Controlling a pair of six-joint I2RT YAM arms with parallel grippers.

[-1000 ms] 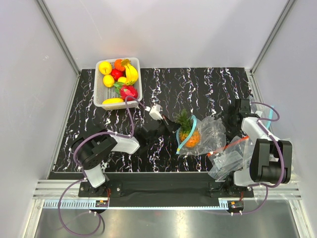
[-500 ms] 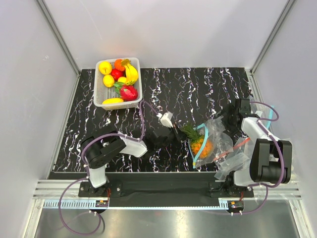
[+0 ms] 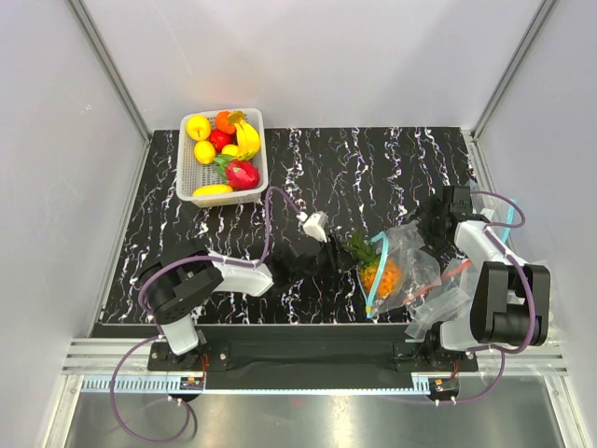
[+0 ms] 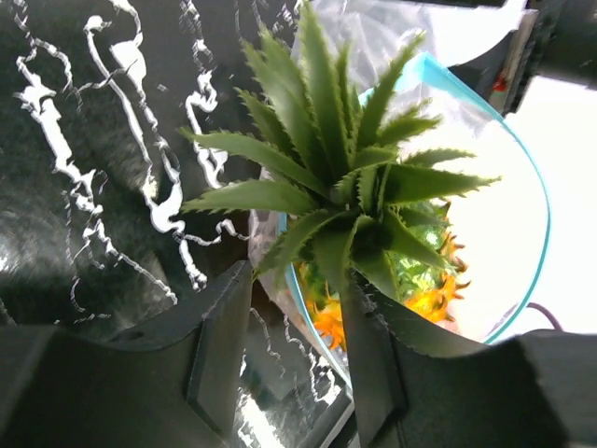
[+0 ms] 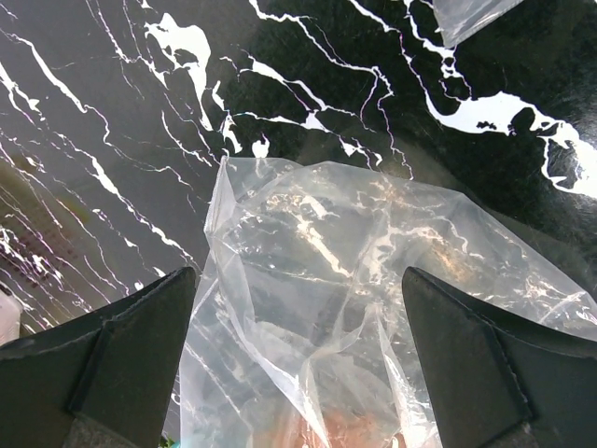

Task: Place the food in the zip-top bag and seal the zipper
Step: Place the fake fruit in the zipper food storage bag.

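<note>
The pineapple (image 3: 378, 269), orange with a spiky green crown, lies body-first inside the clear zip-top bag (image 3: 409, 252). Its crown sticks out of the mouth toward my left gripper (image 3: 328, 257). In the left wrist view the crown (image 4: 340, 182) fills the middle. The teal zipper strip (image 4: 539, 201) arcs around the orange body (image 4: 431, 301). My left gripper (image 4: 294, 364) is open, its fingers beside the crown, short of the bag's lip. My right gripper (image 3: 431, 227) is wide open over the bag's closed end (image 5: 317, 271). The other task fruits are not in the bag.
A white basket (image 3: 184, 182) with several toy fruits stands at the back left. A second clear bag with a red-orange strip (image 3: 438, 280) lies crumpled by the right arm's base, against the task bag. The walls stand close on both sides.
My left gripper has pushed the pineapple and the bag to the right and nearer the front edge. The red-strip bag has shifted only slightly. Little has moved in the last half second.
</note>
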